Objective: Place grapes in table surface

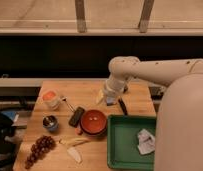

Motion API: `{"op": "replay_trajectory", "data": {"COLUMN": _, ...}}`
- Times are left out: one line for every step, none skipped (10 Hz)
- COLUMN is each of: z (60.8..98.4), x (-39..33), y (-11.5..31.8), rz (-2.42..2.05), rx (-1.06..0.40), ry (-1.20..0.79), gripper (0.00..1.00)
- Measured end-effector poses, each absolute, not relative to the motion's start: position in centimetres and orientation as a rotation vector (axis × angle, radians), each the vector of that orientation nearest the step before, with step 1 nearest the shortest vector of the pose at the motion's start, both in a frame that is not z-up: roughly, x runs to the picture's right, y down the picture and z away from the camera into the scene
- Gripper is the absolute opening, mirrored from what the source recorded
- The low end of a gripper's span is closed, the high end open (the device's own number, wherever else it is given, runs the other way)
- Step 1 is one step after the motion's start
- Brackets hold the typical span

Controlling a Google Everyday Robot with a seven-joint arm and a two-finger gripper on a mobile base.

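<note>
grapes (39, 149): long knobbly bunch of round dark red-purple berries, lying front left
table (90, 90): tan wood, plank grain
claw (114, 101): spread, over far right side

grapes (39, 149) lying near-left on table surface (85, 92) | tray (111, 147) sitting near-right | bowl (93, 122) sitting left of tray | gripper (112, 101) hovering far of bowl

We see our arm (160, 70) as smooth, off-white, tube-like segments that swell into a rounded joint. A broad pale shell (182, 125) fills the right edge. Our gripper (117, 104) is above the far right part of the table surface (90, 90), with slim pale fingers spread under a whitish wrist.
</note>
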State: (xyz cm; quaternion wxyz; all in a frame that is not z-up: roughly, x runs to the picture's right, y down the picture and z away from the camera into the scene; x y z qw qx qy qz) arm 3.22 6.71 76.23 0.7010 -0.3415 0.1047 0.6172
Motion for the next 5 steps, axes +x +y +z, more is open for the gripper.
{"op": "replay_trajectory", "data": {"z": 76.5, "x": 1.5, "y": 6.7, "rz": 1.338, "rx": -0.769, "ry": 0.239, "gripper": 0.65}}
{"op": "replay_trajectory", "data": {"z": 76.8, "x": -1.5, "y": 6.8, "rz": 1.287, "rx": -0.785, "ry": 0.241, "gripper": 0.65}}
{"op": "replay_trajectory", "data": {"z": 77.0, "x": -3.8, "y": 6.9, "rz": 1.248, "rx": -0.799, "ry": 0.237, "gripper": 0.65}}
{"op": "replay_trajectory", "data": {"z": 77.0, "x": -7.3, "y": 7.4, "rz": 1.190, "rx": -0.821, "ry": 0.228, "gripper": 0.65}}
{"op": "replay_trajectory", "data": {"z": 76.7, "x": -10.6, "y": 8.2, "rz": 1.136, "rx": -0.841, "ry": 0.217, "gripper": 0.65}}
